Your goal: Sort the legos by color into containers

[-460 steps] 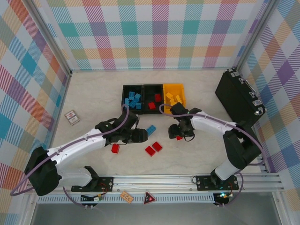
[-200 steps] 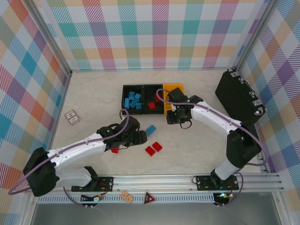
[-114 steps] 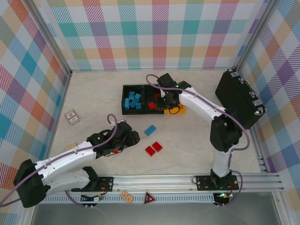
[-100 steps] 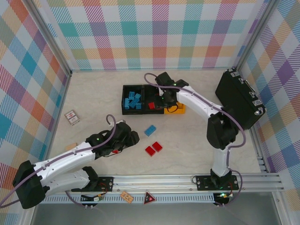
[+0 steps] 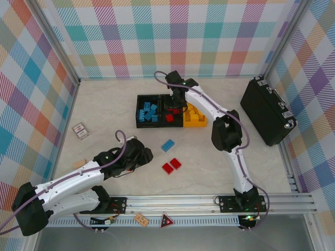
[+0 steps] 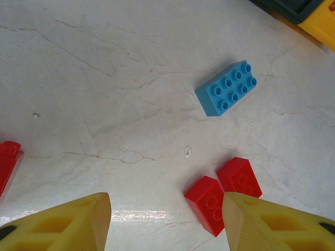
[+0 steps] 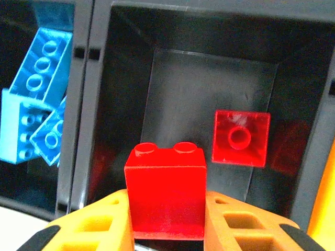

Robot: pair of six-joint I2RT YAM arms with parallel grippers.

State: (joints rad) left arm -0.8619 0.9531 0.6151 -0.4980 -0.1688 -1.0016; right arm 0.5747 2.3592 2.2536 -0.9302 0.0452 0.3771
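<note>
- Left gripper [image 6: 165, 205] hangs low over the near part of the table [image 6: 104, 78]. Its yellow fingers [image 6: 78, 222] are spread wide, with nothing between them.
- Pair of red bricks [image 6: 209, 203] lies on the table just ahead of that gripper, toward its right finger. The two bricks touch side by side, studs up.
- Lone red brick [image 6: 7, 161] lies flat on the table and is cut off by the left edge of the left wrist view.
- Blue brick [image 6: 226, 88] sits alone farther out, studs up. It is apart from the red pair, between them and the bins.
- Tan wooden block [image 5: 79, 163] lies beside the left arm near the left wall, and a small card [image 5: 80, 130] lies beyond it.
- Three bins stand joined in a row at mid-table:
  - The left black bin [image 5: 148, 125] holds a heap of blue bricks [image 7: 44, 68].
  - The middle black bin [image 7: 199, 89] has a loose red brick [image 7: 241, 137] on its floor.
  - The yellow bin [image 5: 194, 124] on the right holds yellow bricks [image 5: 194, 112].
- Right gripper [image 7: 166, 212] hovers above the middle black bin, clamped on a held red brick [image 7: 165, 183]. The brick's two studs show on its far edge, and it is clear of the bin floor.
- Black case [image 5: 267, 110] rests at the far right, against the right wall and well apart from the bins.
</note>
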